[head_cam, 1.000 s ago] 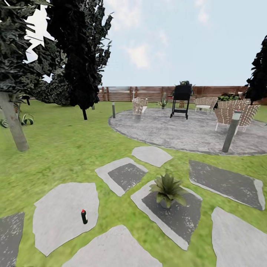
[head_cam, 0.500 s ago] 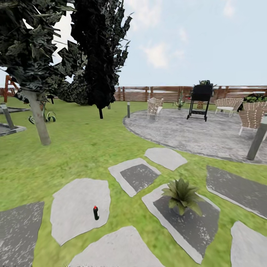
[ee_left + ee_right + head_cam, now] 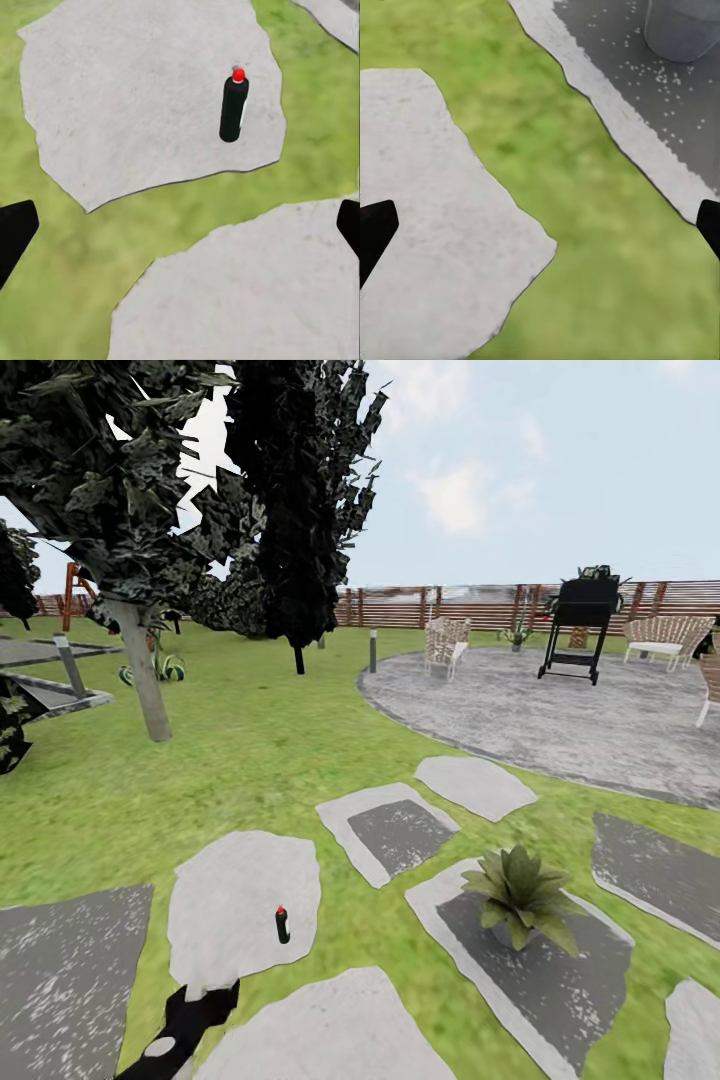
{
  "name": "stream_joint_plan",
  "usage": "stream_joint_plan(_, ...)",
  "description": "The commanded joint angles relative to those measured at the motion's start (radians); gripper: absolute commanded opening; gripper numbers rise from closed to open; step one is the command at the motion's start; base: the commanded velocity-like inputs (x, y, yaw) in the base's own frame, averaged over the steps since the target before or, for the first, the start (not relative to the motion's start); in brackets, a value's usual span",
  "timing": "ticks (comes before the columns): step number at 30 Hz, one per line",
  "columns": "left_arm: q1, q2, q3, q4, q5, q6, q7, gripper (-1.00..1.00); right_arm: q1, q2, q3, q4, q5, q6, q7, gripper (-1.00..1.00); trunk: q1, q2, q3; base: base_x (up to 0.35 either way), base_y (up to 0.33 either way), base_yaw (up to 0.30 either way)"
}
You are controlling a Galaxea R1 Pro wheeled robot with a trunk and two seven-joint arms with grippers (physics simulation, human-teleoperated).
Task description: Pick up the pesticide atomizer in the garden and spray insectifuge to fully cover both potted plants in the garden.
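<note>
The pesticide atomizer [image 3: 282, 925], a small black bottle with a red cap, stands upright on a pale stepping slab [image 3: 235, 880] in the garden lawn. In the left wrist view the atomizer [image 3: 233, 109] is ahead of my open left gripper [image 3: 180, 229] and apart from it. My left gripper [image 3: 205, 998] rises at the picture's lower edge, just short of the slab. One potted plant [image 3: 522, 895] sits on a dark slab to the right. My right gripper [image 3: 540, 232] is open over grass, with the plant's grey pot [image 3: 682, 26] ahead of it.
Several grey stepping slabs lie around in the grass. A round paved patio [image 3: 560, 720] behind holds a black grill [image 3: 580, 622] and wicker chairs [image 3: 447, 643]. A tree trunk [image 3: 145, 680] stands at the left, a wooden fence [image 3: 480, 605] at the back.
The whole picture has shifted right, so the camera has turned left. My left arm has come into the head view at the bottom. The atomizer and plant stand as before.
</note>
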Motion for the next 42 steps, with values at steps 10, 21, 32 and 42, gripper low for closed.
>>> stream_joint_plan(10,-0.098,-0.022,0.0,0.0,0.005,-0.005,0.032,1.0,-0.002,0.065,0.126,-0.162,0.08,-0.003,-0.007,1.0,0.0,0.0,-0.001,0.0,0.0,0.002)
stream_joint_plan(21,-0.091,-0.025,0.005,0.011,0.014,-0.021,0.033,1.0,-0.002,0.061,0.132,-0.295,0.084,-0.002,0.0,1.0,0.0,0.0,-0.001,0.115,-0.075,0.0)
stream_joint_plan(32,-0.093,-0.025,0.005,0.014,0.014,-0.02,0.033,1.0,-0.002,0.061,0.134,-0.291,0.084,-0.002,-0.002,1.0,0.0,0.0,-0.001,0.171,-0.125,0.0)
stream_joint_plan(42,-0.093,-0.025,0.005,0.014,0.016,-0.019,0.033,1.0,-0.002,0.061,0.136,-0.265,0.084,-0.002,-0.002,1.0,0.0,0.0,-0.001,0.275,-0.036,0.0)
